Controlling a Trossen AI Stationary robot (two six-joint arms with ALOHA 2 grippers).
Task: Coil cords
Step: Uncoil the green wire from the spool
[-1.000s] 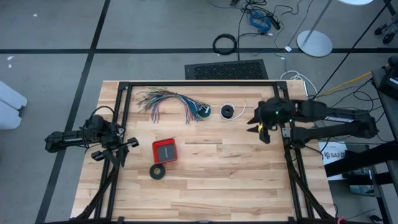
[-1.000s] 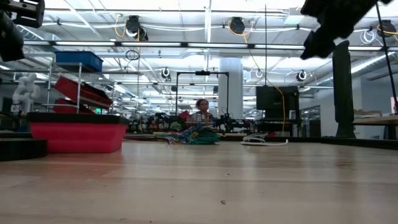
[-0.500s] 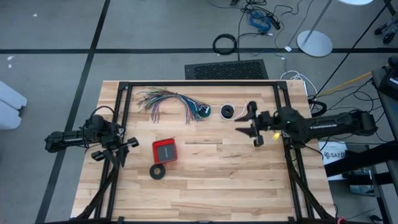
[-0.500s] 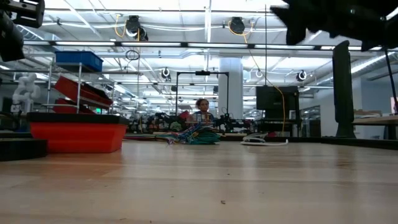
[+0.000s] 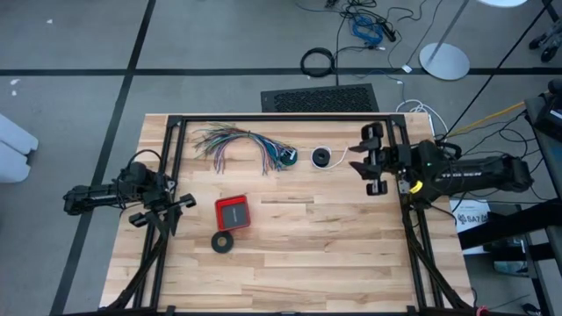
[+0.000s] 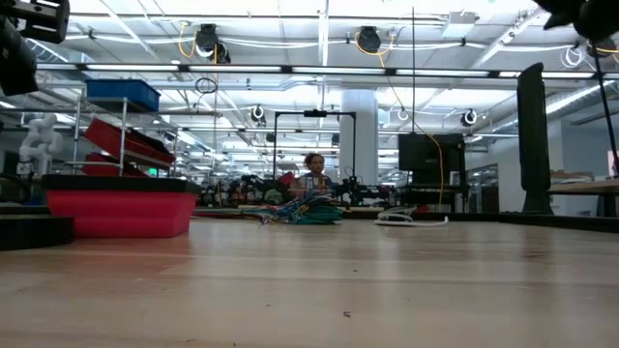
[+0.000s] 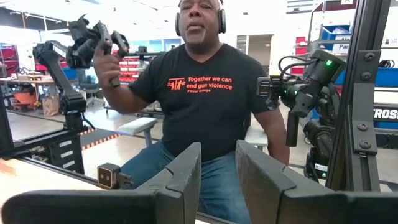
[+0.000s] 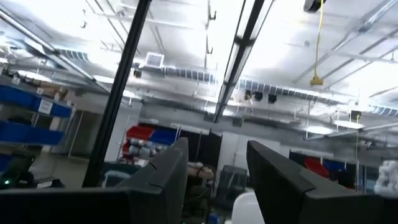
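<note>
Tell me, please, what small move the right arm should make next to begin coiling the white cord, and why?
Probably tilt the right gripper back down and lower it toward the white cord. In the high view it is raised beside the cord with fingers open and empty, and its wrist camera faces the ceiling. The cord lies loose by its small black round piece. The left gripper waits far off at the table's left edge.

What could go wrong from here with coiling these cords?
1. The teal-green wire lies right against the fanned bundle of many-coloured wires, so a grab there could snag the bundle too.
2. The right gripper, open, points up toward the ceiling, so it must turn down before reaching the white cord.
3. The left gripper, open, waits at the table's left edge, far from both cords.
</note>
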